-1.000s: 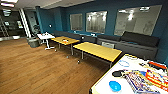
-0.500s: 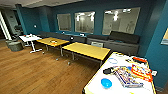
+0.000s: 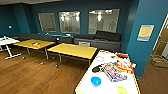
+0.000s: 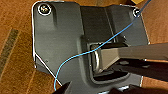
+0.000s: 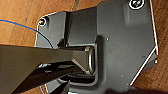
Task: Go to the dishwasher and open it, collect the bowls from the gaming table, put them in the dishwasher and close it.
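Note:
The gaming table (image 3: 83, 86), with a glossy white top and a yellow rim, stands at the lower right of the head view. On its near part sit the bright blue bowl (image 3: 96, 81) and, further right, the yellow-green bowl (image 3: 122, 90), about a hand's width apart. Colourful boxes and toys (image 3: 117, 68) lie on the table behind them. The dishwasher is out of view. Under both arms the wrist views show wooden floor (image 4: 15, 62) (image 5: 17, 27).
Two yellow-topped tables (image 3: 72, 50) (image 3: 33, 44) stand mid-room on wooden floor (image 3: 37, 77). A white table (image 3: 7, 41) is at far left. A dark sofa (image 3: 105, 40) runs along the teal wall under windows. A teal pillar (image 3: 147, 37) and a doorway (image 3: 161, 52) are on the right.
The whole head view has shifted: the camera has turned right. The gaming table now shows nearer the picture's middle, with both bowls plain.

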### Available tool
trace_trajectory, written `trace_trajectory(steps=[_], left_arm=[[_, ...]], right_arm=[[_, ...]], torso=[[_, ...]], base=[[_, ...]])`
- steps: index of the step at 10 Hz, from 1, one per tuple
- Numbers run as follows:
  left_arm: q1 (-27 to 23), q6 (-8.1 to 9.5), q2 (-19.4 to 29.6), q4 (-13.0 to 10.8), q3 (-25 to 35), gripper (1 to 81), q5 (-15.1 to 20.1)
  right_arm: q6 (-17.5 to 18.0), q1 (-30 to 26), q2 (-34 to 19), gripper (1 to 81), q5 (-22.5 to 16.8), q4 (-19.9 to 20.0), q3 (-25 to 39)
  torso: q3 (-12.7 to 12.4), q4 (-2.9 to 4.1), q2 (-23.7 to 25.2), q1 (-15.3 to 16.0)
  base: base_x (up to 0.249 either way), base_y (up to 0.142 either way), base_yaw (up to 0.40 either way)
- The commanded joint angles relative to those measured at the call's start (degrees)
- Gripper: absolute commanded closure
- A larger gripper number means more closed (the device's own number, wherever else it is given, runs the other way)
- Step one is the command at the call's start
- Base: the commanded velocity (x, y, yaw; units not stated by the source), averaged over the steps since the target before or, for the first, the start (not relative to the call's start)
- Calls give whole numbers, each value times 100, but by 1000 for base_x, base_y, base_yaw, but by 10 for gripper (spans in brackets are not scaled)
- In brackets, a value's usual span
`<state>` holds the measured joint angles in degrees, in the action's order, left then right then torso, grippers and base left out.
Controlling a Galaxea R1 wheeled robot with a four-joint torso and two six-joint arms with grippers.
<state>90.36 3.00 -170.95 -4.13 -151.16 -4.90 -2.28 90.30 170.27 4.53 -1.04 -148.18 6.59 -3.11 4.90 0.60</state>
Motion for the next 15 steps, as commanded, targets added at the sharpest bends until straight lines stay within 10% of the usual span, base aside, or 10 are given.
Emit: trace_trajectory(steps=[1,15], left_arm=[[-198,-36,43,-70,34,10,305],[-198,-36,8,-44,34,10,297]], right_arm=[[-10,-209,18,10,-313,-46,27],[-18,-209,19,10,-304,-63,9]], torso=[[0,0,0,0],[0,0,2,-2]], base=[[0,0,-400],[0,-22,-265]])
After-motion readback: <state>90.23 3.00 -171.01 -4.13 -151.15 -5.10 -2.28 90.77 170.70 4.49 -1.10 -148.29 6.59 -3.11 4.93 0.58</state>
